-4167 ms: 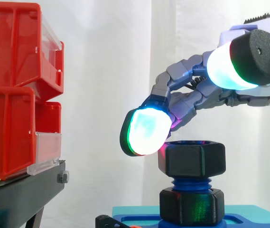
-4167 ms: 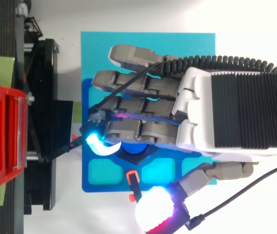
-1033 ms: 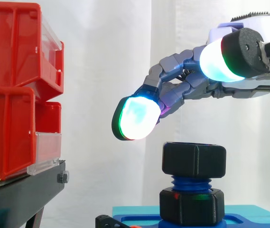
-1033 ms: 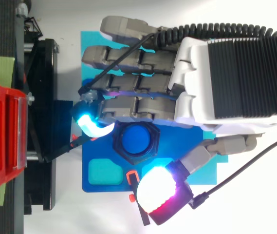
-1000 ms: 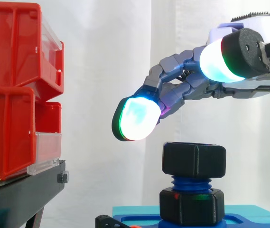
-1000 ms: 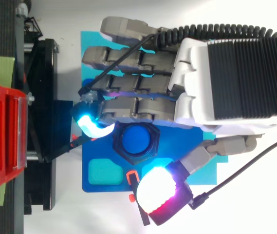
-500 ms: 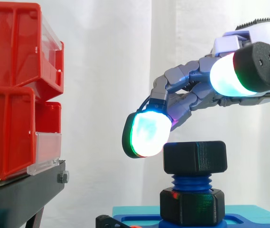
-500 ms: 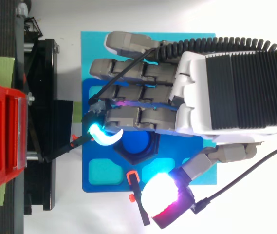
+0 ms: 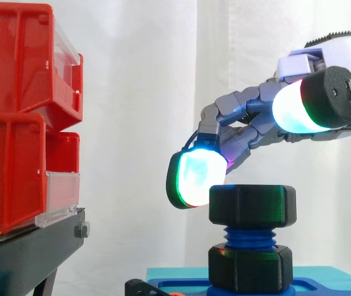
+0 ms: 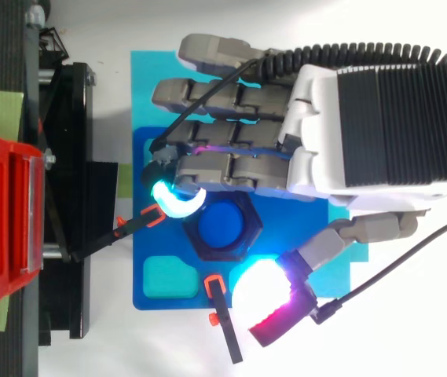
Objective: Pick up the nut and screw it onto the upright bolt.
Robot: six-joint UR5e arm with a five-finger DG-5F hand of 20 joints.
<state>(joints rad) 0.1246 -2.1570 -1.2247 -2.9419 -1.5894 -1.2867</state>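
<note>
— Where do we have the nut [image 9: 252, 206]?

— On the upper threads of the blue upright bolt [image 9: 249, 235]. A band of bare thread shows between it and the lower hex nut [image 9: 249, 266], so we judge it only partly run down.

— And the hand [image 10: 380, 126]?

— Loosely spread, holding nothing. From above, one cyan finger pad [image 10: 177, 203] sits at the nut's 10 o'clock, touching or just beside its rim. The thumb pad [image 10: 264, 294] is at its 5 o'clock. From the side the thumb rides well above the nut's top face.

— So what worries us?

— An uneven pinch. If the finger pad pushes on the rim alone, with the thumb too high to oppose it, the nut could tilt and bind on the threads. The rounded pads may also skid off the hex corners and turn nothing.

— Which way does it point?

— The bore points to 12 o'clock in the side view, in line with the bolt's long axis. The hex lies flat and level above the blue plate [image 10: 282, 236], and from above we see the blue bolt end through it.
</note>
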